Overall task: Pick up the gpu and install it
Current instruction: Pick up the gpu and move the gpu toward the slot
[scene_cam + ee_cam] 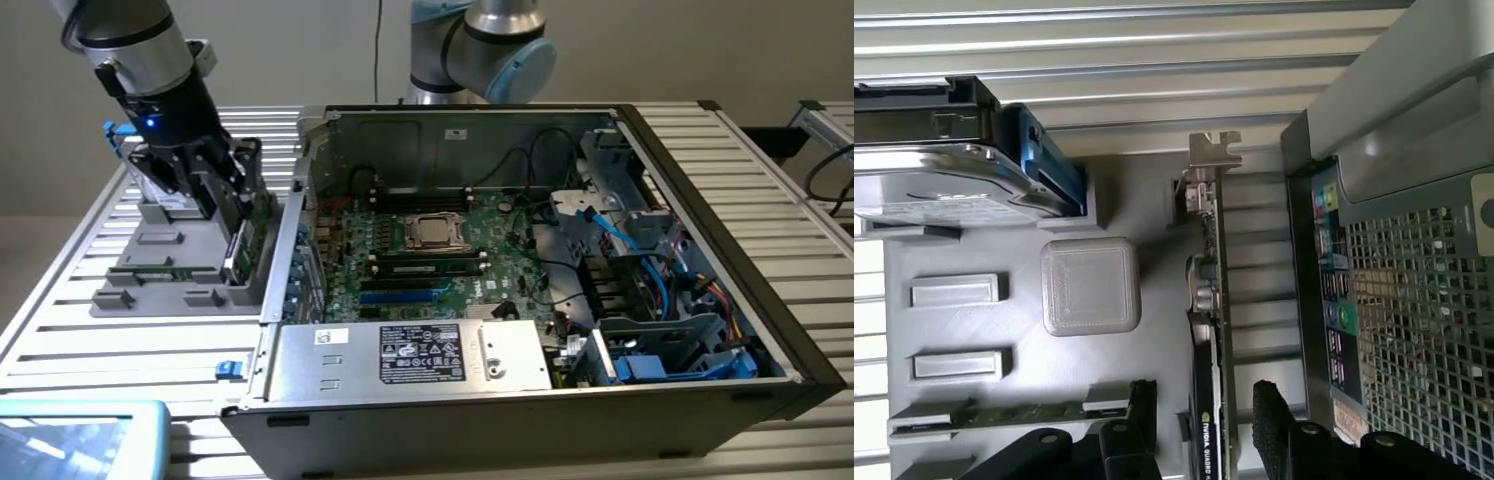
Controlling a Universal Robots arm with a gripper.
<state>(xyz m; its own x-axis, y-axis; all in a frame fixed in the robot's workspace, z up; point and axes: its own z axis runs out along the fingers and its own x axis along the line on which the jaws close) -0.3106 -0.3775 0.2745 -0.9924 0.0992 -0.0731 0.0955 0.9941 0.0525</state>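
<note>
1. The arm is hanging its gripper (pixel 220 210) over a grey holder (pixel 154 275), which is sitting at about nine o'clock from the open computer case (pixel 694 140) in the exterior view.
2. The gpu (pixel 239 245) is standing on edge in a slot of that holder, on the side nearest the case and just beside the case wall.
3. In the wrist view the gripper (pixel 1204 405) is gaping wide. Its two black fingers (pixel 1274 430) are straddling the gpu (pixel 1209 300), one on each face, with a gap showing on both sides, so it is gripping nothing.
4. The card's silver bracket (pixel 1212 150) is pointing away from the fingers.
5. A hard drive (pixel 944 185) and a memory stick (pixel 1014 412) are sitting in other slots of the holder (pixel 1014 250).
6. Inside the case, the motherboard (pixel 427 265) is lying bare at the centre, with the power supply (pixel 414 355) at six o'clock from it.
7. Everything is resting on a slatted metal table (pixel 80 340).
</note>
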